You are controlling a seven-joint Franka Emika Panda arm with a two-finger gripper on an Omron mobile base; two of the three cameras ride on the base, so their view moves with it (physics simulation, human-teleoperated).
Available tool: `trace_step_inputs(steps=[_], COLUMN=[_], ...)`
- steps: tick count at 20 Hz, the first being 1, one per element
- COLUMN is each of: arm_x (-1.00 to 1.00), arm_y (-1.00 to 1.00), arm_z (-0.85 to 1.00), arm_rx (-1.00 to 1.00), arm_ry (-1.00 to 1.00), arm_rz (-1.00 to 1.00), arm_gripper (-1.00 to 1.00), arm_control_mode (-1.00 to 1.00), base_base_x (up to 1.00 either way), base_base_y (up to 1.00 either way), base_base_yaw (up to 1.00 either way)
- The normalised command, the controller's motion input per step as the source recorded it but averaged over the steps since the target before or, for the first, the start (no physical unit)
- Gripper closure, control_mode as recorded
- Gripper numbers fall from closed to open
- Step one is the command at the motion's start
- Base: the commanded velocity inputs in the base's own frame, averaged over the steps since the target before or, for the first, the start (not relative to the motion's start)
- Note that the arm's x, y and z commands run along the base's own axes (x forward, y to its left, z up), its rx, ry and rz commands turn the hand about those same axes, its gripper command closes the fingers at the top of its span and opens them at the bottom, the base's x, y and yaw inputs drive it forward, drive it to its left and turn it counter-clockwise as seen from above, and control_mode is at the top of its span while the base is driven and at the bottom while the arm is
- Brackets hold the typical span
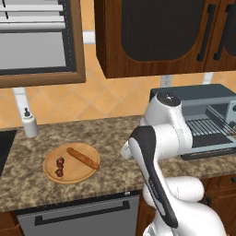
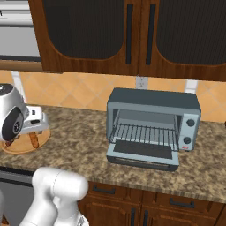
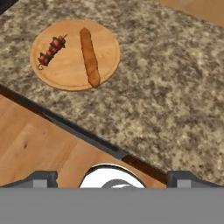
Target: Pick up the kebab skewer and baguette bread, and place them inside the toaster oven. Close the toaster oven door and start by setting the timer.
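Nearest the base, the white arm (image 1: pixel 159 152) bends up over the front edge of the granite bench (image 2: pixel 84 141), its hand held above the bench front. In the hand view the two fingers (image 3: pixel 41 178) stand at the far left and far right of the bottom edge, spread wide apart with nothing between them.

Further out on the bench lies a round wooden board (image 1: pixel 71 164) (left of the arm in the left base view). The kebab skewer (image 1: pixel 60 167) rests on the board's left part, its red and dark chunks in a short row. The baguette bread (image 1: pixel 83 158) lies beside it on the same board, apart from the skewer, one tapered end reaching the board's rim.

Well to the right stands the toaster oven (image 2: pixel 152 123), against the tiled wall. The toaster oven door (image 2: pixel 142 156) is folded down flat, showing the wire rack (image 2: pixel 143 132); knobs (image 2: pixel 190 122) sit on the right front. A white soap dispenser (image 1: pixel 30 123) stands at the back left, and dark wooden cabinets (image 2: pixel 132 35) hang above.
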Motion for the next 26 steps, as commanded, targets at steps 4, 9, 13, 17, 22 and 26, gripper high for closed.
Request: trace_step_inputs(steps=[4, 9, 13, 17, 22, 26], arm_x=[0.45, 0.50, 0.64, 0.79, 0.52, 0.46], arm_y=[0.93, 0.61, 0.22, 0.01, 0.36, 0.29], arm_z=[-0.34, -0.68, -0.77, -0.51, -0.43, -0.20], arm_rx=[-0.01, -0.02, -0.01, -0.05, -0.09, -0.07], arm_ry=[0.21, 0.16, 0.11, 0.15, 0.08, 0.04], arm_rz=[0.17, 0.18, 0.13, 0.04, 0.00, 0.00], arm_gripper=[-1.00, -1.00, -1.00, -1.00, -1.00, -1.00], arm_control_mode=[-1.00, -1.00, -1.00, -1.00, -1.00, -1.00], base_base_x=[0.00, 0.00, 0.00, 0.00, 0.00, 0.00], base_base_y=[0.00, 0.00, 0.00, 0.00, 0.00, 0.00], base_base_yaw=[0.00, 0.00, 0.00, 0.00, 0.00, 0.00])
